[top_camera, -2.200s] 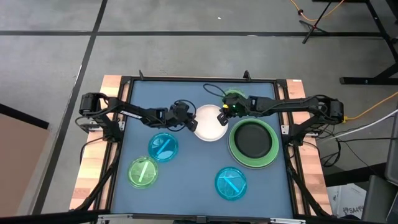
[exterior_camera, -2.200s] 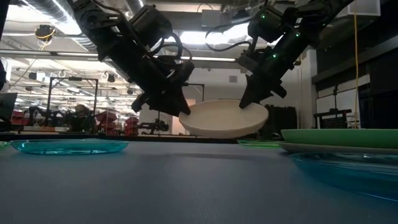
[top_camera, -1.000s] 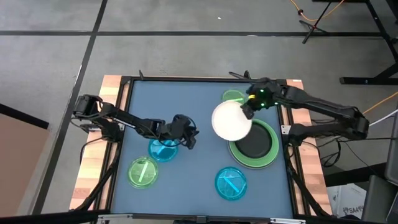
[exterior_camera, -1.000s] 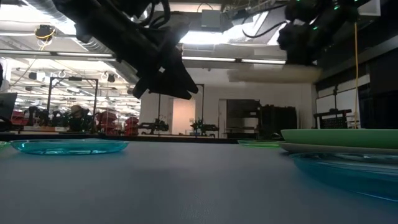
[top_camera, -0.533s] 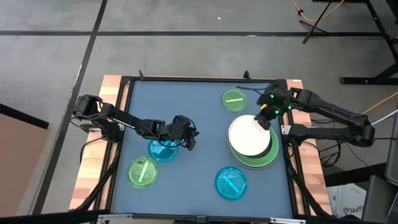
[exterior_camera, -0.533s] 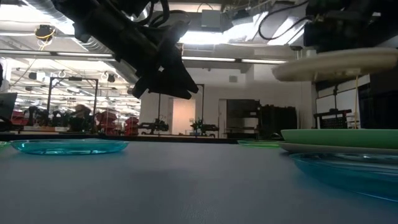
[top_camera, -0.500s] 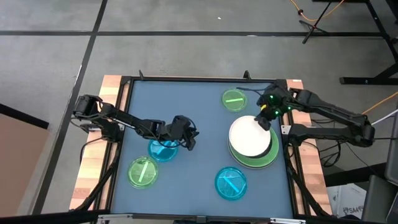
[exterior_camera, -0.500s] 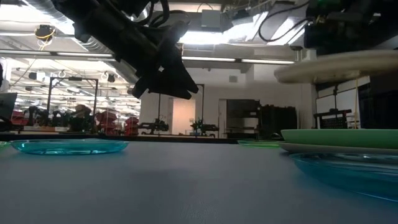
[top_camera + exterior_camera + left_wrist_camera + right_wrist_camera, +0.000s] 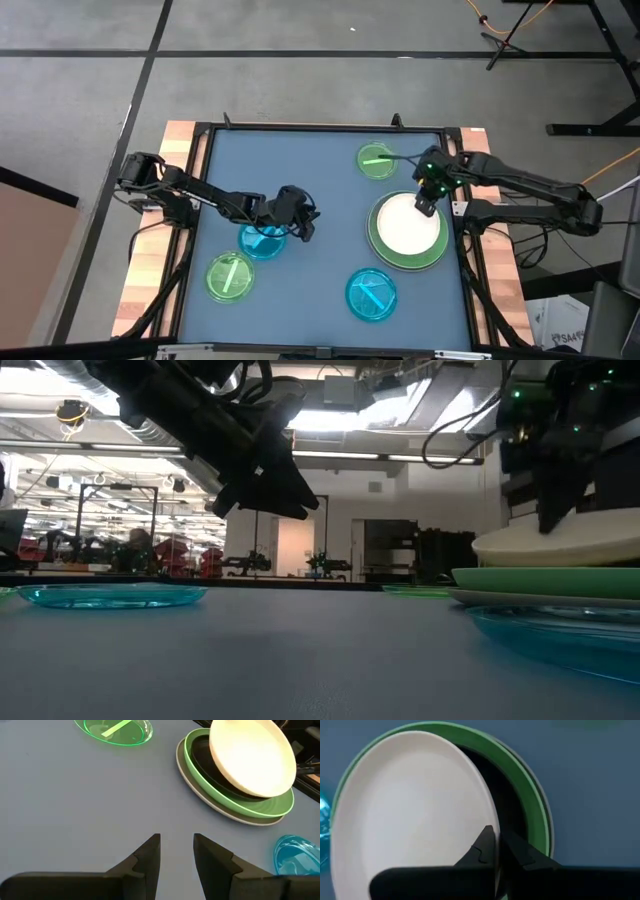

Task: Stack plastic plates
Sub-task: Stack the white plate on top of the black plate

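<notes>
My right gripper (image 9: 425, 202) is shut on the white plate (image 9: 408, 229) and holds it low over the stack at the table's right. That stack is a black plate (image 9: 209, 766) in the large light green plate (image 9: 375, 232), on the grey plate (image 9: 240, 819). My left gripper (image 9: 176, 851) is open and hangs in the air just right of one small blue plate (image 9: 260, 242), left of centre. Flat on the table lie another blue plate (image 9: 372, 295) and two small green plates (image 9: 377, 160) (image 9: 230, 277). My right gripper pinches the white plate's rim (image 9: 491, 817) on its far side, one finger on the upper face and one below the edge. The fingers (image 9: 550, 510) come from above and the far side, slanting down. The plate is slightly tilted just over the green plate (image 9: 545, 579); whether it touches the stack I cannot tell.
The blue mat (image 9: 320, 190) has bare room in its middle and along the far left. A black frame (image 9: 310, 127) and wooden edges (image 9: 148, 280) border the mat. Cables run beside the right arm.
My right gripper has carried the white plate from over the table's middle toward the right, then down, from well above the stack to just over the black plate. The plate stays in the hold. My left gripper has moved up and across to beside the blue plate.
</notes>
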